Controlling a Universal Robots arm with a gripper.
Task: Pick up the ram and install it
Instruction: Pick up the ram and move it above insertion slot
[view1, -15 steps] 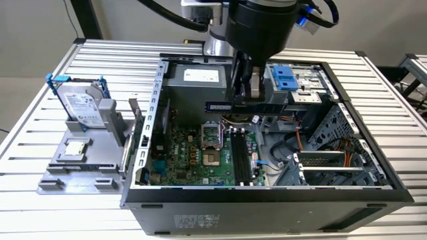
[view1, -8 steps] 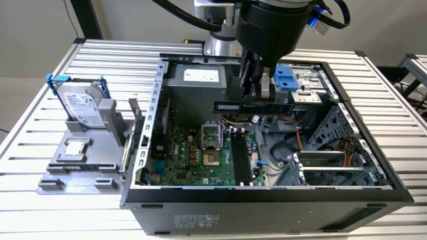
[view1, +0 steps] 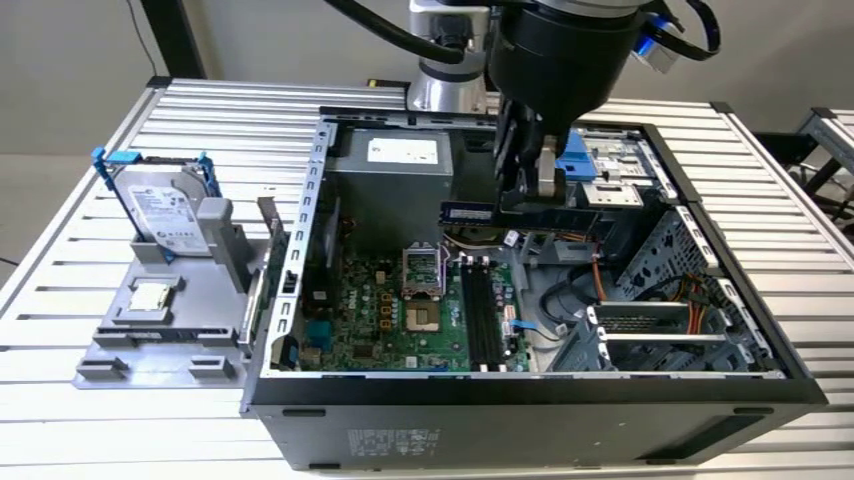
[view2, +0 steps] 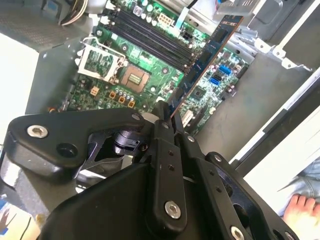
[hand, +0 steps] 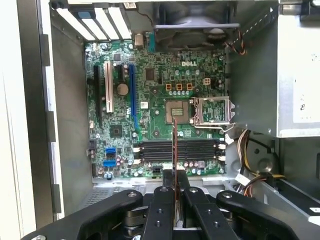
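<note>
- Exterior view: the slatted table (view1: 200, 110) carried an open computer case (view1: 534, 400).
- Green motherboard (view1: 387, 310) lay on the case floor.
- Gripper (view1: 529, 195), above the black slots (view1: 481, 315), was clamped on the ram (view1: 470, 212), clear of them.

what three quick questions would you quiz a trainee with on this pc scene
1. True or false: the claw is shut on the memory stick.
2. Where is the hard drive? A) in the claw; B) standing on the grey stand at the exterior view's left; C) lying on the floor.
3. Fill in the blank: in the first wrist view, the black slots beneath the stick are all ___ (empty or filled).

Key: 1 true; 2 B; 3 empty.
</note>
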